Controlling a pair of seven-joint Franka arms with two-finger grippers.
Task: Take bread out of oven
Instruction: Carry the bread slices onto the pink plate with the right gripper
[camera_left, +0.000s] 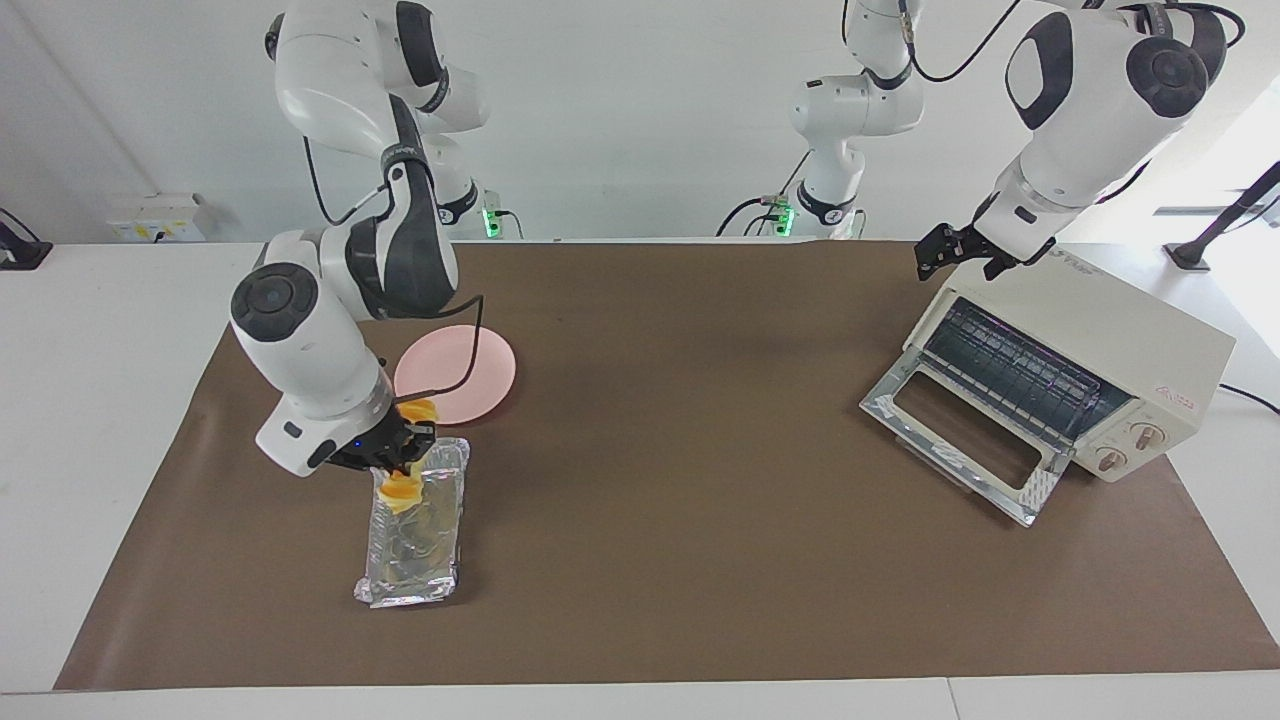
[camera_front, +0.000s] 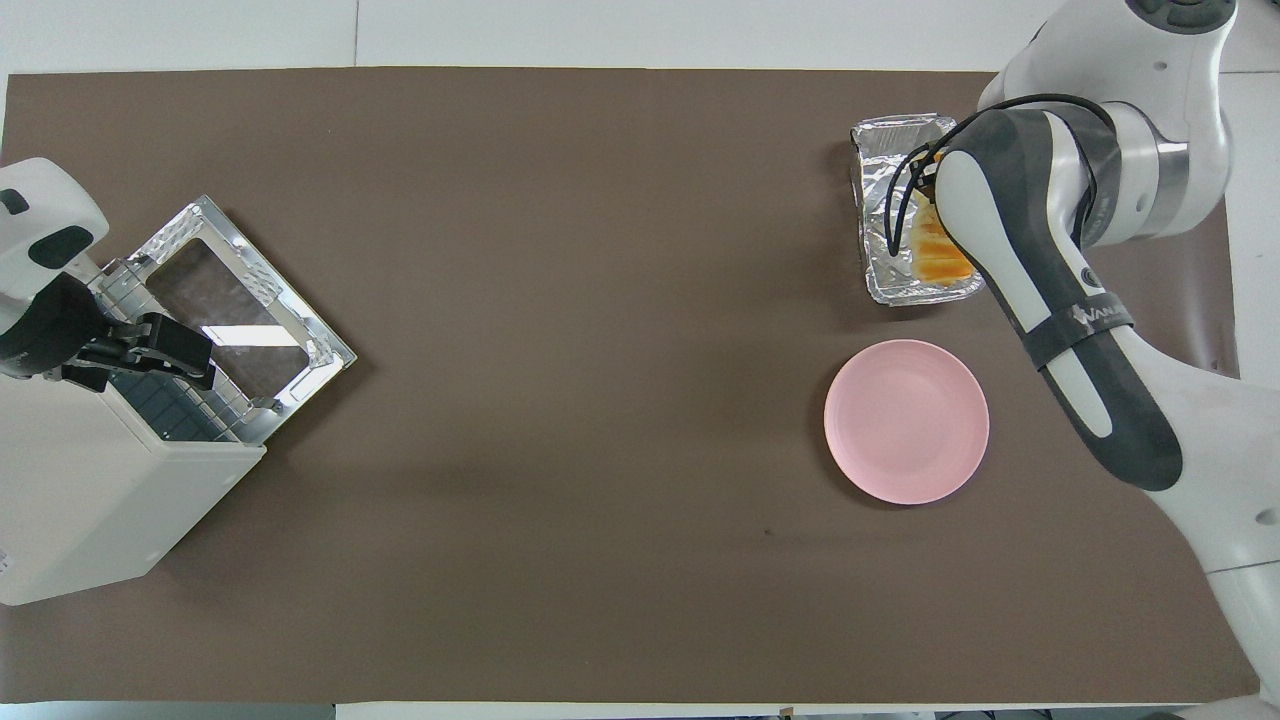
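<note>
Facing view: the right gripper (camera_left: 402, 462) is seen raised over the end of the foil tray (camera_left: 412, 540) that lies nearer the robots, and its fingers are clamped on the bread (camera_left: 402, 488), which hangs from them above the tray, lifted clear of the tray's floor. The tray is set on the brown mat (camera_left: 660, 480) at the right arm's end of the desk (camera_left: 100, 330), with the pink plate (camera_left: 462, 372) just beside it, nearer to the robots. In the overhead view the bread (camera_front: 938, 250) is largely covered by the right arm, and only part of it is seen over the tray (camera_front: 885, 190); the plate (camera_front: 906, 421) lies bare. The oven (camera_left: 1085, 375) is placed at the left arm's end of the desk, its door (camera_left: 965, 440) dropped open onto the mat and its dark rack (camera_left: 1020, 375) exposed. The left gripper (camera_left: 962, 254) is held over the top edge of the oven, above the opening, and waits there with its fingers apart and nothing between them; in the overhead view the same gripper (camera_front: 150, 350) is seen over the oven's mouth (camera_front: 170, 410).
</note>
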